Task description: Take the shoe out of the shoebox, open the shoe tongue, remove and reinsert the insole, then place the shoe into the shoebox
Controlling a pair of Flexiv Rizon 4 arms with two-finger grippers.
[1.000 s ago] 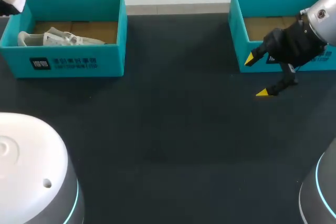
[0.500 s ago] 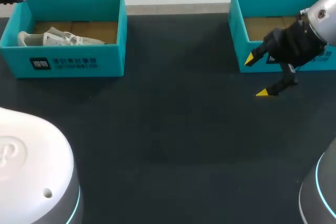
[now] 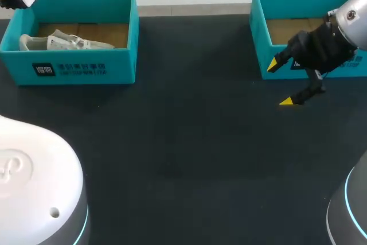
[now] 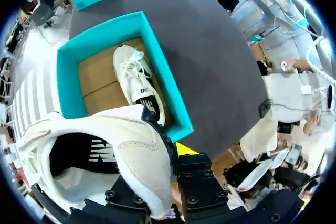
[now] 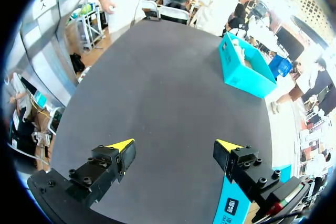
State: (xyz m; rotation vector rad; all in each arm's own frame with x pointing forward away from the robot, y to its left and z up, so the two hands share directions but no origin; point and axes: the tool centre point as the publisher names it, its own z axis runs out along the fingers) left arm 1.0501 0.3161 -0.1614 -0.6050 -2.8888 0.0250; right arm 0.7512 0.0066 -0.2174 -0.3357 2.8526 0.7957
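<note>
Left gripper [image 4: 164, 157] first: it's clamped on the white shoe [image 4: 137, 149]. One yellow tip shows against the pale heel; the other is hidden behind the shoe's body. The shoe hangs in the air, up past the far left corner of the left shoebox [image 4: 67, 80], with its opening turned toward the wrist camera. Look inside and there's the black insole [image 4: 79, 155], with bold white print across it.

Down in the left shoebox, a second shoe [image 4: 136, 82] lies on the brown cardboard floor. It's white too, laces up, with a small dark emblem on its side. On that box's front wall is a dark rectangular label [image 3: 69, 70] with pale characters.

Now the right gripper [image 3: 281, 83]: fingers spread wide, nothing between them. It hovers over the dark table [image 3: 183, 142], well apart from the left shoebox, away to its right.

Just behind that gripper sits the right shoebox [image 3: 259, 27]. It's the same teal as the left shoebox and lined up with it along the table's far side. It has a dark label of its own, with white print, partly showing beside the gripper's finger in the right wrist view.
</note>
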